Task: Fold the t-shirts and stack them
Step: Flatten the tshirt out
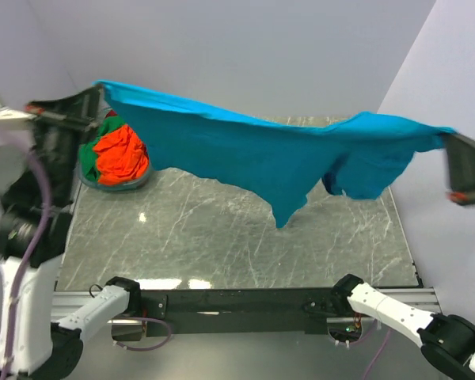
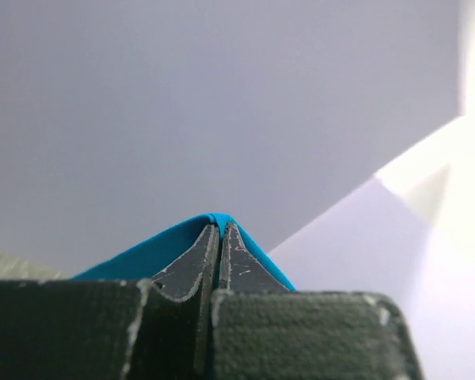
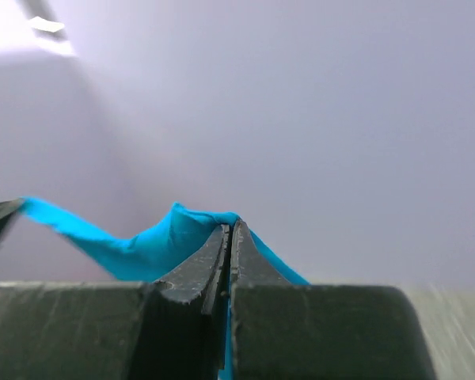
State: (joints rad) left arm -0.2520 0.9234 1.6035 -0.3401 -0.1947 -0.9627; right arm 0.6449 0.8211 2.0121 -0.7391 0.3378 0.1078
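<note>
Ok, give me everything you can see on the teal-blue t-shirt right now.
The plain teal-blue t-shirt, cotton by its look, hangs stretched in the air above the grey marbled table, apparently clear of it. The left end effector is shut on one edge, the right end effector on the opposite edge. Between them the soft fabric sags, drooping to a point near the middle, with a rounded flap hanging toward the right.

Top view: right gripper (image 1: pixel 450 141) blurred, its arm cut by right edge. Teal t-shirt (image 1: pixel 253 154) hides far strip of table (image 1: pixel 222 245) and far-right rim of basket (image 1: pixel 111 184). Orange t-shirt (image 1: pixel 120 156) and green t-shirt (image 1: pixel 108 127) crumpled inside; anything beneath unseen. 2 wrist views: left gripper (image 2: pixel 219 231) and right gripper cover pinched cloth; most of shirt out of frame.
</note>
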